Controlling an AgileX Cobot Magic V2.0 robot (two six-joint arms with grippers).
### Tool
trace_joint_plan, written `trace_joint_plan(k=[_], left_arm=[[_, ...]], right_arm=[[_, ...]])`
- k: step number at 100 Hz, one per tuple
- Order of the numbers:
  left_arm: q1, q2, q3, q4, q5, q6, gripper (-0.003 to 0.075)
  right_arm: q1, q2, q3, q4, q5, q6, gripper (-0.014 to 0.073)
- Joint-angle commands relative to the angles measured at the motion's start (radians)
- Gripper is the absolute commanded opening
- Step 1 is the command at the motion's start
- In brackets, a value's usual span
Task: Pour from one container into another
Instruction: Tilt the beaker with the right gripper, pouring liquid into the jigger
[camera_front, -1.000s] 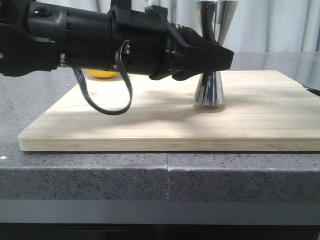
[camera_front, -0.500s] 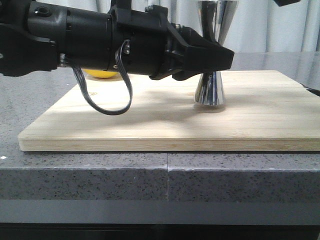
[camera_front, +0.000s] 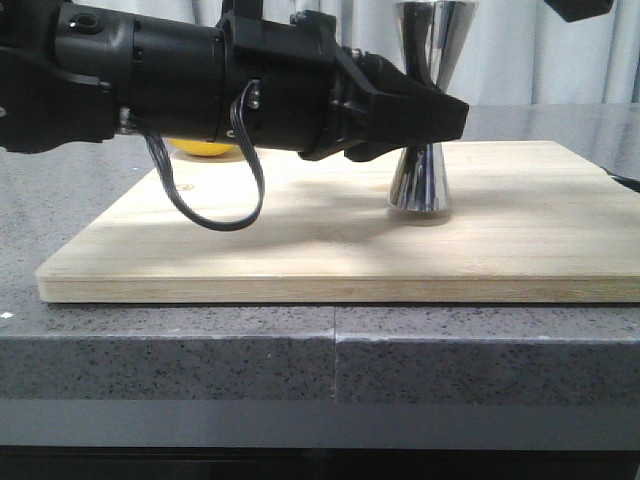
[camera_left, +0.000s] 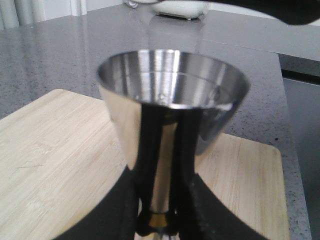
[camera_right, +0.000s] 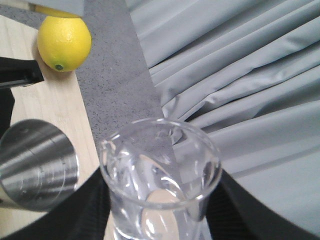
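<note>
My left arm lies level across the front view, reaching in from the left, and its gripper (camera_front: 425, 118) is closed around the waist of the jigger (camera_front: 422, 180), which stands upright on the wooden board (camera_front: 300, 240). My left wrist camera shows the black fingers (camera_left: 145, 170) pressed on either side of the jigger's narrow neck at the gold band, with the open steel cup (camera_left: 172, 100) above them. Of my right arm, the front view shows only a dark corner at the top right edge. Its wrist camera shows the right gripper (camera_right: 157, 220) holding the glass beaker (camera_right: 160, 185), raised beside and above the jigger's mouth (camera_right: 37, 165). I can read no lettering on the beaker; faint lines mark the jigger's inside. Only that camera shows the whole lemon (camera_right: 64, 43), at the board's edge.
</note>
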Motion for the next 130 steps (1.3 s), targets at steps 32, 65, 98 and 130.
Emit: trace_joint_plan(k=[32, 65, 98, 130], left_arm=[[-0.002, -0.057, -0.024, -0.038, -0.079, -0.008, -0.0021], [-0.002, -0.057, -0.024, -0.038, -0.079, -0.008, -0.0021], [-0.002, -0.057, -0.024, -0.022, -0.079, -0.008, -0.0021], [-0.002, -0.057, -0.024, -0.022, -0.079, -0.008, -0.0021]], right_arm=[[0.004, -0.025, -0.037, -0.064, -0.064, -0.008, 0.0250], [0.004, -0.025, -0.037, -0.107, -0.064, -0.008, 0.0250], [0.004, -0.025, -0.037, -0.141, -0.064, -0.008, 0.0250], [0.004, -0.025, -0.037, -0.170, -0.051, -0.008, 0.0250]])
